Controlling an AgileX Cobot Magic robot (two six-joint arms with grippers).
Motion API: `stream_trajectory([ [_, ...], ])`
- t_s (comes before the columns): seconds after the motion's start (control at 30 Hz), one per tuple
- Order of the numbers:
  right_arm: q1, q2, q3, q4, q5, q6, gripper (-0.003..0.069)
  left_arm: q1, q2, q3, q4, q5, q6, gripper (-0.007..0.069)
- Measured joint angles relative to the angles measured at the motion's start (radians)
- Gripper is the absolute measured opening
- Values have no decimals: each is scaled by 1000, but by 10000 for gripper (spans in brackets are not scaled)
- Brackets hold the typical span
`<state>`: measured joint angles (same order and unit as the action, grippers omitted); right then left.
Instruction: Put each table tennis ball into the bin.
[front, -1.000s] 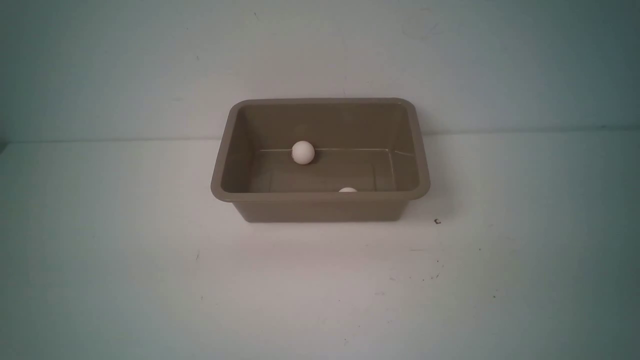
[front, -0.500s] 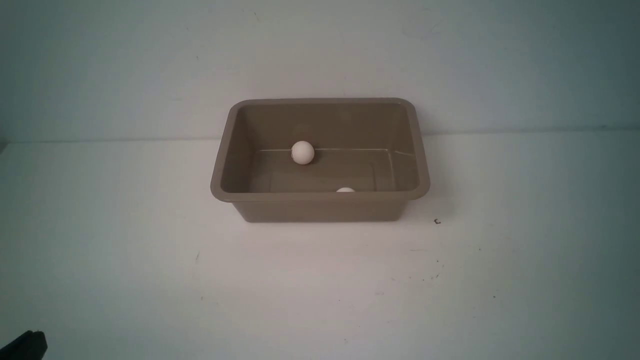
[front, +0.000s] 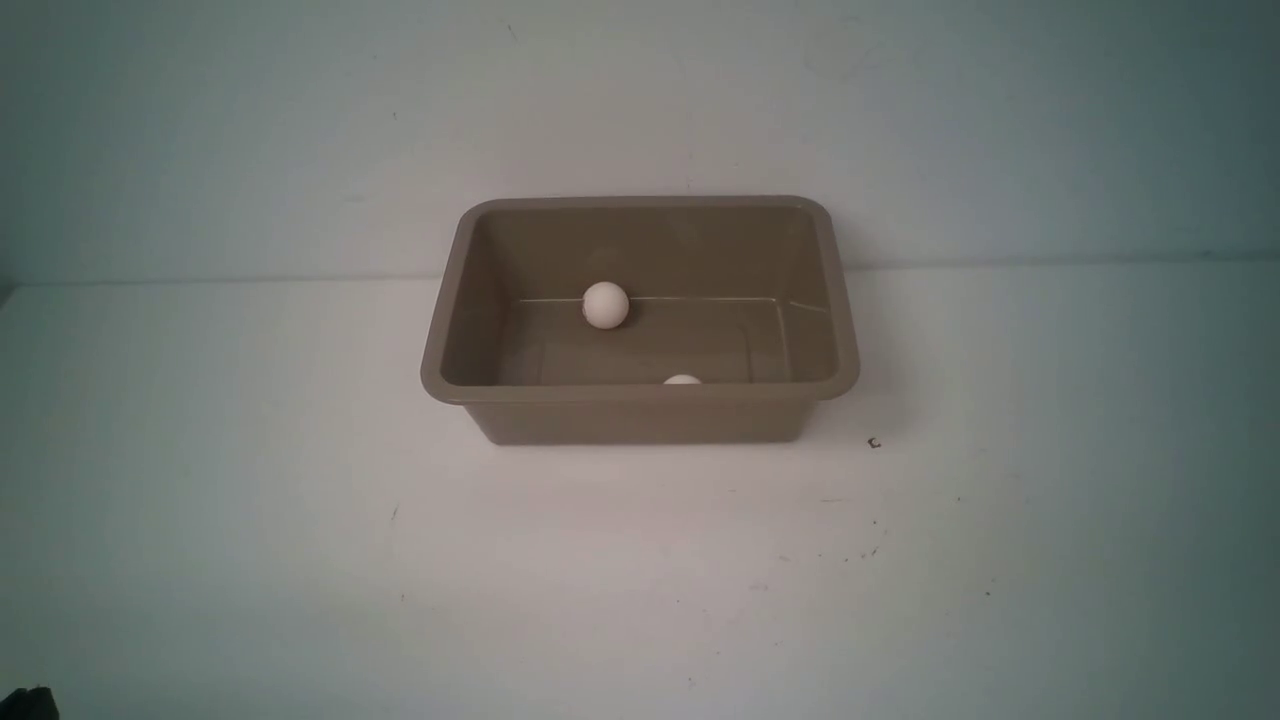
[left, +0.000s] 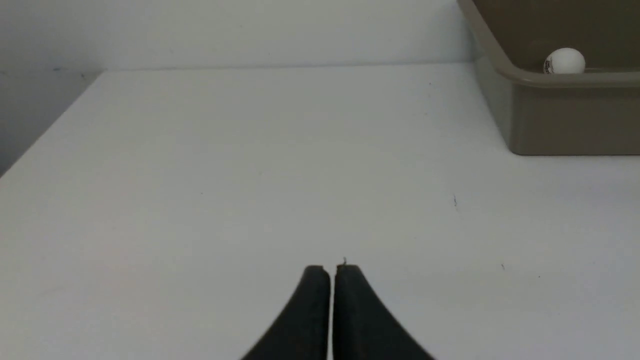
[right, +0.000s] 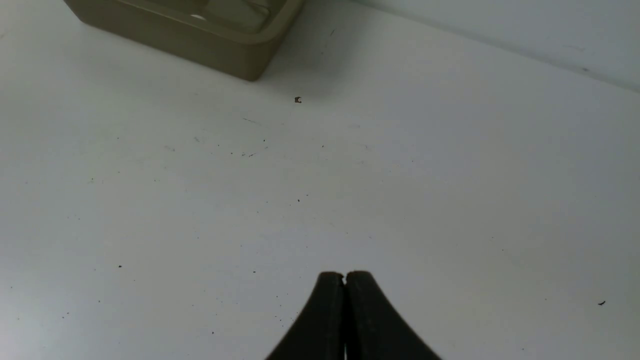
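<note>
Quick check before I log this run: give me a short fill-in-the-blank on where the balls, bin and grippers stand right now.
1. Both table tennis balls lie inside the ____.
2. The bin stands on the white ____.
3. The left gripper and right gripper are both ____ and hold nothing.

Missing words: bin; table; shut

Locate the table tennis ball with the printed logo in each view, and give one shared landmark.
Front view: logo ball against the bin's far wall, left of centre.
Left wrist view: peeking over the rim.
Right wrist view: not visible.
Shared landmark: the tan-brown bin.
</note>
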<state>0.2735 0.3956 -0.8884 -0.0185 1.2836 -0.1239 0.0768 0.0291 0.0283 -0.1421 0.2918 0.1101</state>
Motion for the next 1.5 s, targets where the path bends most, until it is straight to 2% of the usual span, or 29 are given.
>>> stream_trajectory([
  [0.2, 0, 0, 0, 0, 0, 0, -18, 0, -40, 0, 11, 78, -7, -4],
  [0.83, 0, 0, 0, -1, 0, 0, -18, 1, -40, 0, 12, 80, -7, -4],
  [0.93, -31, -20, 0, -6, -11, 14, -18, 1, -40, 0, 13, 81, -7, -4],
  [1.03, -114, -70, 4, 19, -116, 51, -18, 1, -40, 0, 13, 81, -7, -4],
  [1.07, -167, -106, 18, 34, -209, 58, -18, 1, -40, 0, 13, 81, -7, -4],
  [1.1, -174, -111, 21, 34, -209, 59, -18, 1, -40, 0, 13, 81, -7, -4],
  [1.23, -320, -250, 205, 45, -502, 66, -18, 1, -40, 0, 13, 81, -7, -4],
  [1.5, -378, -401, 612, 78, -763, 74, -18, 1, -40, 0, 13, 81, -7, -4],
])
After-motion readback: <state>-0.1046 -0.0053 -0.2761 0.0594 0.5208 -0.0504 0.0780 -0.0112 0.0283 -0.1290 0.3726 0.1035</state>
